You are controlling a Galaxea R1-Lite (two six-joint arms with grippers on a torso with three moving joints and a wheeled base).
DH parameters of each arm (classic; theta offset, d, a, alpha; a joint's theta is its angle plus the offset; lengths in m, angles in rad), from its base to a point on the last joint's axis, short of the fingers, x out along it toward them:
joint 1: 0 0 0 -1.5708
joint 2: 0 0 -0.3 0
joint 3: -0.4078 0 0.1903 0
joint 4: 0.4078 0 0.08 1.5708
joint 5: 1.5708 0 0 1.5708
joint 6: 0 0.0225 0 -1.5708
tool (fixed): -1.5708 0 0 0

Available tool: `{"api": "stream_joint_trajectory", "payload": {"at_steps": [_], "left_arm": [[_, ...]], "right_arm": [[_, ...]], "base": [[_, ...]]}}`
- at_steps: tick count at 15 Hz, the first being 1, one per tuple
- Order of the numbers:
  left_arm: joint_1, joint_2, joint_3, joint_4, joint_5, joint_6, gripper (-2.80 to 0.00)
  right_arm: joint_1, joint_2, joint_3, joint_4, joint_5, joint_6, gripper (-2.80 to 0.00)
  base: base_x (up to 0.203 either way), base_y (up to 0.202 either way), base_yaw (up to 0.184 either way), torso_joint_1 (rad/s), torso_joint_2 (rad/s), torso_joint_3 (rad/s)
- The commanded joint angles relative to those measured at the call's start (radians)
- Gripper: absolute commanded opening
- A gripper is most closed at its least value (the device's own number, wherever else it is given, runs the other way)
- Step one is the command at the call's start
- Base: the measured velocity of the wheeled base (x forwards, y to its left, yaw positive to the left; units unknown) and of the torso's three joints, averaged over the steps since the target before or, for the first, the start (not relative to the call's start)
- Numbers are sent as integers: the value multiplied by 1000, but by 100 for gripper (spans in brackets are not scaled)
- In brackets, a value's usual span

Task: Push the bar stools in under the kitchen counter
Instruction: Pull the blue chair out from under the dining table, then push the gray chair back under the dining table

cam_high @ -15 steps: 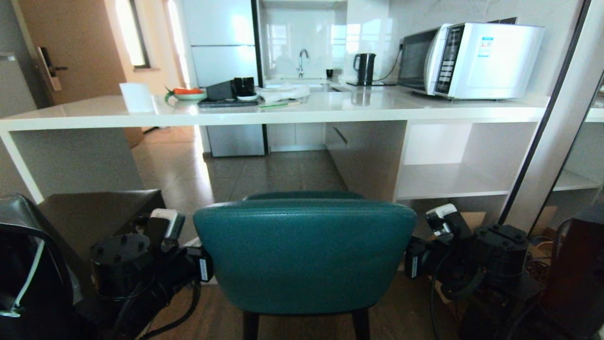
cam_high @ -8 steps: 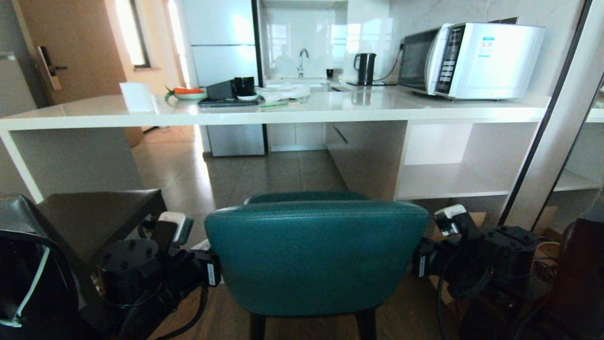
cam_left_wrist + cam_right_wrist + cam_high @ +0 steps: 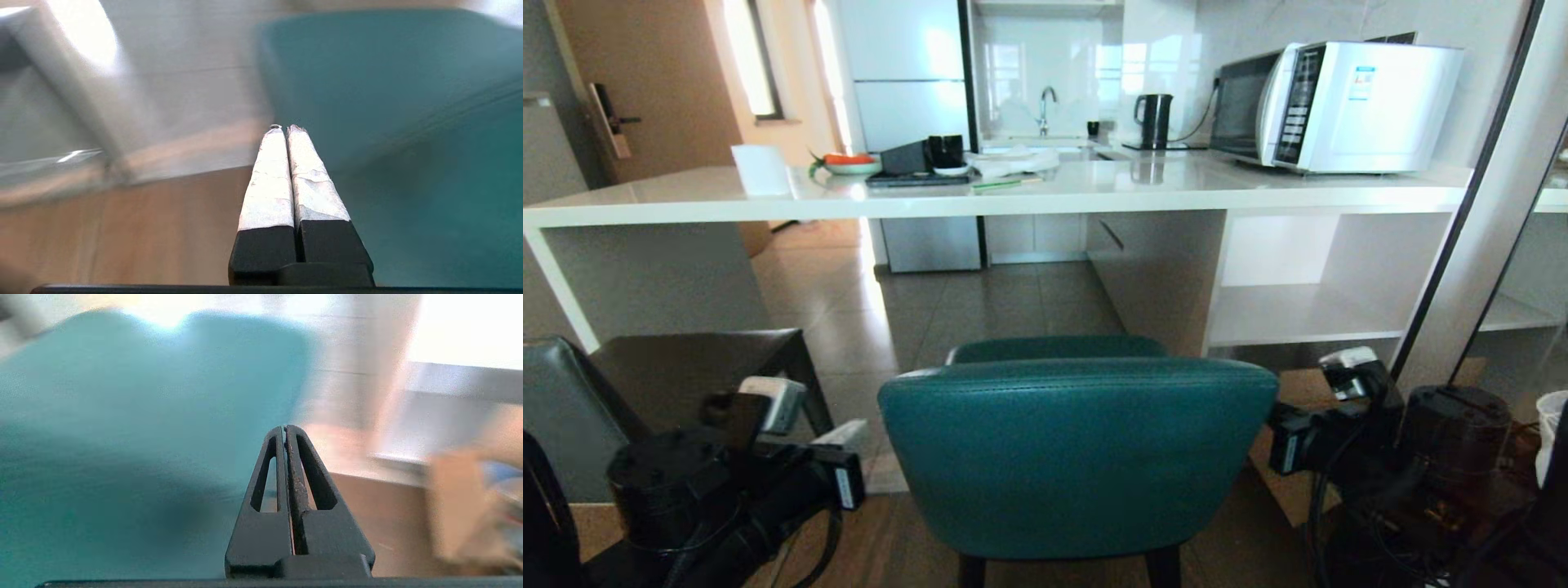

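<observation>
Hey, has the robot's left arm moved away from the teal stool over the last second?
Yes. The left tool, fingers shut, has drawn out leftward from the teal stool, judged against the counter's end panel, which barely shifted.

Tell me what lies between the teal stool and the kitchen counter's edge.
In the head view, only bare floor: wood, then grey tile, between the teal stool and the kitchen counter. The dark-grey stool stands off to the left.

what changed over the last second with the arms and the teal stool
Both arms swung outward from the teal stool: the left gripper and right gripper now sit clear of its sides. Both stayed shut, holding nothing. The stool stays short of the kitchen counter.
</observation>
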Motion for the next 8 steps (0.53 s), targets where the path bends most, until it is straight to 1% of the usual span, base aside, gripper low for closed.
{"api": "stream_joint_trajectory", "payload": {"at_steps": [1, 3, 6, 7, 8], "left_arm": [[47, -62, 38, 13, 19, -2, -280], [56, -133, 50, 13, 12, -16, -280], [54, -276, 58, 13, 2, -18, -280], [54, -333, 61, 27, 2, -12, -280], [54, -398, 60, 73, 3, -7, -280]], "right_arm": [[-46, -34, 8, -2, -18, 0, -280], [-63, -79, 16, -2, -10, 0, -280], [-98, -219, 35, 0, 4, 13, -280], [-103, -281, 47, 15, 6, 15, -280], [-106, -345, 57, 42, 7, 17, -280]], "base": [[0, 0, 0, 0, 0, 0], [0, 0, 0, 0, 0, 0], [0, 0, 0, 0, 0, 0], [0, 0, 0, 0, 0, 0], [0, 0, 0, 0, 0, 0]]}}
